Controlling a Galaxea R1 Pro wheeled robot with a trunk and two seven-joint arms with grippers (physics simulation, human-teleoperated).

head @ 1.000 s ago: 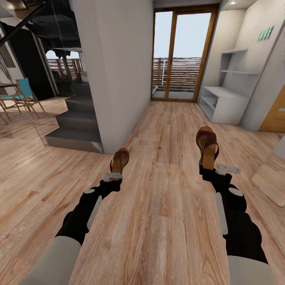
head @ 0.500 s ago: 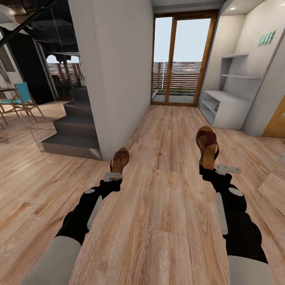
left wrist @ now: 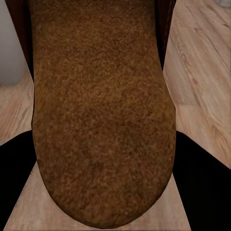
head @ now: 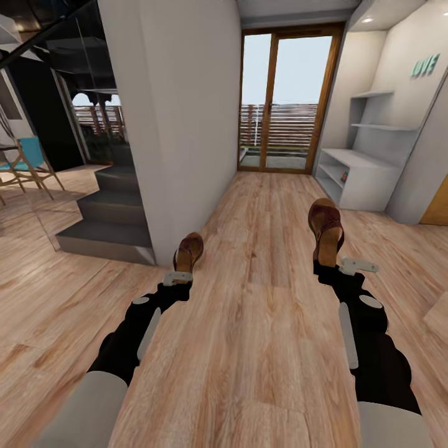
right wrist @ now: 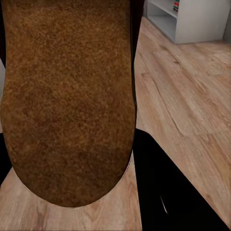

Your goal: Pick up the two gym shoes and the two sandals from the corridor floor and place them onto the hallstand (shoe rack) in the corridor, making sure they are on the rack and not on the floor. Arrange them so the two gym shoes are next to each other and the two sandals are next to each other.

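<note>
Each arm carries one brown sandal above the corridor floor [head: 261, 323]. My left gripper [head: 178, 275] is shut on the heel of the left sandal [head: 188, 251], whose brown footbed [left wrist: 101, 115] looms close in the left wrist view. My right gripper [head: 336, 266] is shut on the right sandal [head: 326, 228], footbed [right wrist: 67, 101] close in the right wrist view. The hallstand [head: 358, 171], pale grey with a bench top over open tiers and wall shelves above, stands ahead at the right wall; its lower end [right wrist: 190, 19] shows past the right sandal. The gym shoes are out of view.
A white wall block [head: 180, 118] juts out at the left with dark grey steps [head: 109, 224] beside it. A wood-framed glass door [head: 286, 93] closes the corridor's far end. A wooden door [head: 437, 205] is at the right edge. Chairs [head: 25, 162] stand far left.
The whole view has shifted: the wall block, door and hallstand appear nearer and sit slightly lower in the picture. Both grippers keep the sandals in the same pose.
</note>
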